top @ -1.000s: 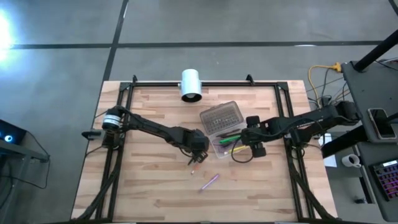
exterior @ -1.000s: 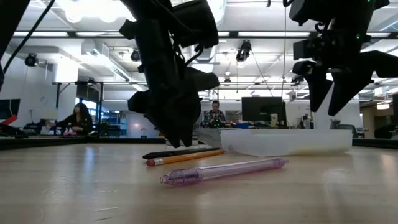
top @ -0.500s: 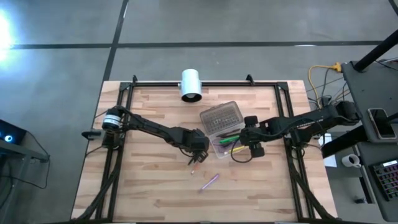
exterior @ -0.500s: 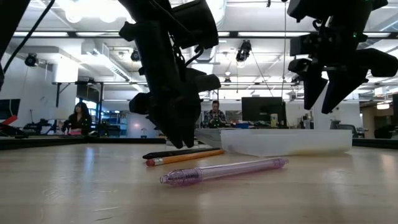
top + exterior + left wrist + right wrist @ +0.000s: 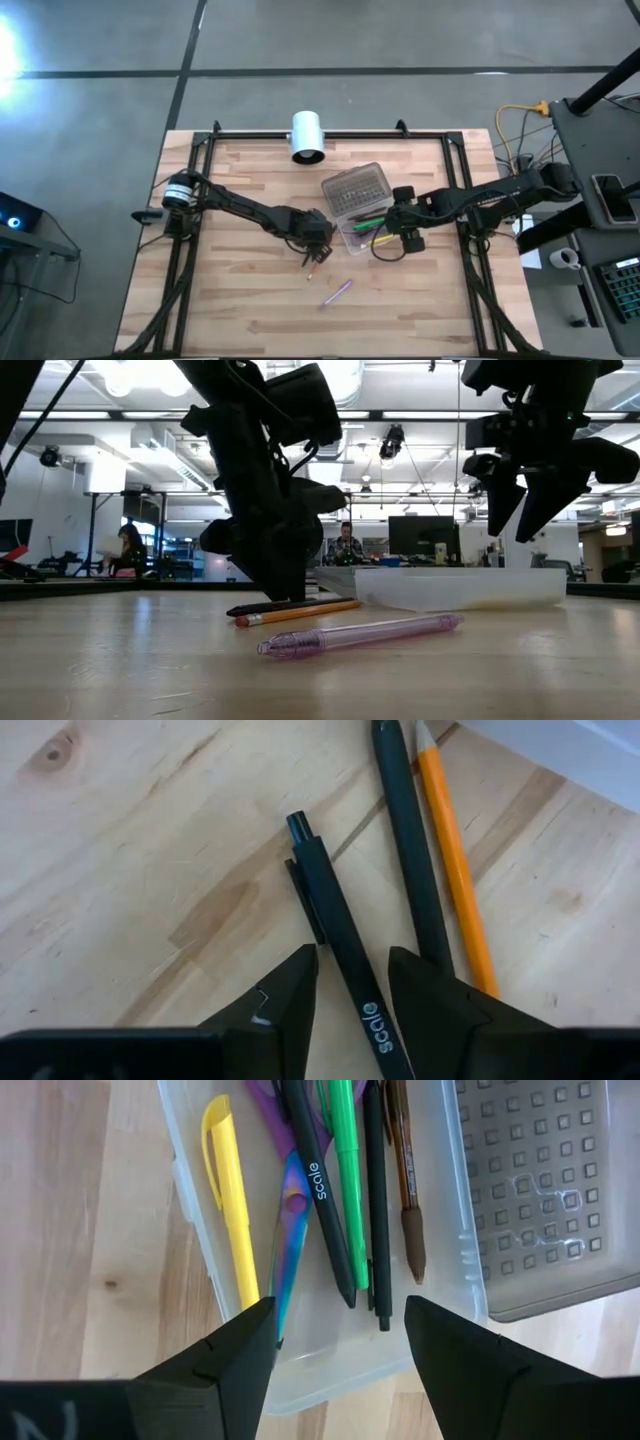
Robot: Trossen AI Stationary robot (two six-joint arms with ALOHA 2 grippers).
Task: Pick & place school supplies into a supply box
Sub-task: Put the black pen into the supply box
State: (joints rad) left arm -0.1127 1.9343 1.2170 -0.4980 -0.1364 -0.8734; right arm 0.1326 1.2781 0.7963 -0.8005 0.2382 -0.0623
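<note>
left claw [image 5: 350, 985] low over the surface, fingers narrowly parted astride a black pen [image 5: 335, 935] lying along the gap; right claw [image 5: 340, 1340] wide above the supply box [image 5: 440, 1310].

Overhead, table-level, two close wrist views.

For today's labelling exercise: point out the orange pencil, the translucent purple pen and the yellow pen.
orange pencil [image 5: 455, 870], left wrist view, mid-shaft.
translucent purple pen [image 5: 360, 634], low view, middle of barrel.
yellow pen [image 5: 230, 1200], right wrist view, middle of body.
</note>
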